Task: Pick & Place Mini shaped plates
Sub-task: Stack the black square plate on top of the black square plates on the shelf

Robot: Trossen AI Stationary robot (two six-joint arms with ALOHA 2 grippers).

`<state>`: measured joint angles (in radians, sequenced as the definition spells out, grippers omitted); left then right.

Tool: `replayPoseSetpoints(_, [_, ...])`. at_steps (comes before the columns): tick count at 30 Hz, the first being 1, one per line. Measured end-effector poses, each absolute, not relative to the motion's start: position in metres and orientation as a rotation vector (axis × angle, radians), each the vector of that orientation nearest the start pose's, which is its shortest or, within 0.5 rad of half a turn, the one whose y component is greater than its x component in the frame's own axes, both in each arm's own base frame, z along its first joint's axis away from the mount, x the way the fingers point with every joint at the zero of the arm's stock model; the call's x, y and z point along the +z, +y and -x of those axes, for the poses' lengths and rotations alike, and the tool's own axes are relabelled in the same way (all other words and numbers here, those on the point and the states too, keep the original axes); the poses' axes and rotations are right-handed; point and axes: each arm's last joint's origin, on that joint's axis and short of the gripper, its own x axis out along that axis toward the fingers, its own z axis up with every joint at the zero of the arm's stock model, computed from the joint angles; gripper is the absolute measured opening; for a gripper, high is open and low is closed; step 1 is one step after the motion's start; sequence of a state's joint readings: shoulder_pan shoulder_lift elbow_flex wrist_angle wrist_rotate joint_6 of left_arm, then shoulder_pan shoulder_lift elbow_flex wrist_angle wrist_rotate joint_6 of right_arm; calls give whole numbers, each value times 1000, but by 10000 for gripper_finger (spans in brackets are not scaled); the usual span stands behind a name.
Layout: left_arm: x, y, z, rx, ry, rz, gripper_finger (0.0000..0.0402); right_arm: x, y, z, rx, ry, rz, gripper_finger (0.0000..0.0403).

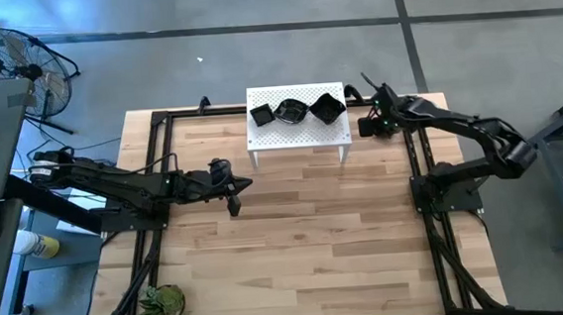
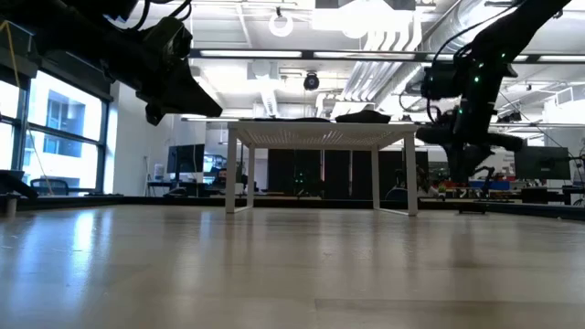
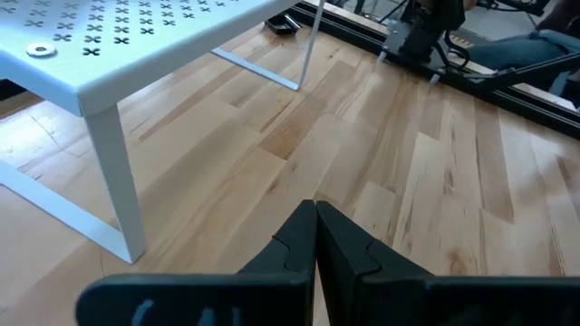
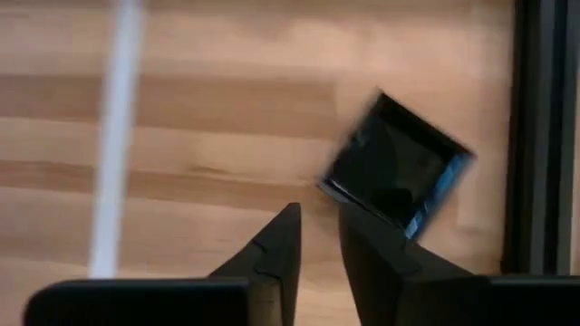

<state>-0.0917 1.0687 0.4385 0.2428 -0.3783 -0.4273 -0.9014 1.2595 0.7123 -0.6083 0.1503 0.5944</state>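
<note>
Three mini shaped plates, glossy black, sit on top of the white perforated stand (image 1: pixel 297 127) at the table's far edge: a square one (image 1: pixel 262 113), a round one (image 1: pixel 289 111) and an angular one (image 1: pixel 327 107). Another square black plate (image 4: pixel 396 169) lies on the wooden table just beyond my right gripper (image 4: pixel 317 225), which hangs beside the stand's right end (image 1: pixel 367 127), pointing steeply down. A narrow gap shows between its fingertips, with only wood in it. My left gripper (image 1: pixel 234 193) waits shut above the table, left of centre (image 3: pixel 315 210). My right gripper stands over the near edge of the square plate (image 4: pixel 362 201). One finger (image 4: pixel 381 249) overlaps that edge in the wrist view. I cannot tell whether it touches the plate.
A black metal frame (image 1: pixel 416 158) runs along the table's left, right and far sides. A small green plant (image 1: pixel 161 303) sits at the near left corner. The stand's thin white legs (image 3: pixel 118 172) rest on the wood. Bare wood stretches from the stand to the near edge.
</note>
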Motion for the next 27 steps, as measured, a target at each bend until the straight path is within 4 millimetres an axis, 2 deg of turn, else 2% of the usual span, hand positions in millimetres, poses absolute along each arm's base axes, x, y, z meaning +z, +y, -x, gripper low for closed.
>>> replayPoseSetpoints(5, [203, -9, -214, 366, 303, 366, 1, 175, -174, -125, -1443, 787, -1081, 102])
replayPoseSetpoints(10, [203, -9, -214, 368, 302, 377, 1, 173, -175, -120, -1631, 696, -1068, 122])
replayPoseSetpoints(14, [203, -9, -214, 368, 302, 377, 1, 166, -173, -114, -1733, 618, -1135, 125])
replayPoseSetpoints(22, [203, -9, -214, 370, 309, 377, 1, 136, -164, -101, -1775, 515, -1265, 114])
replayPoseSetpoints(27, [203, -9, -214, 371, 308, 377, 1, 127, -161, -100, -1759, 466, -1283, 90])
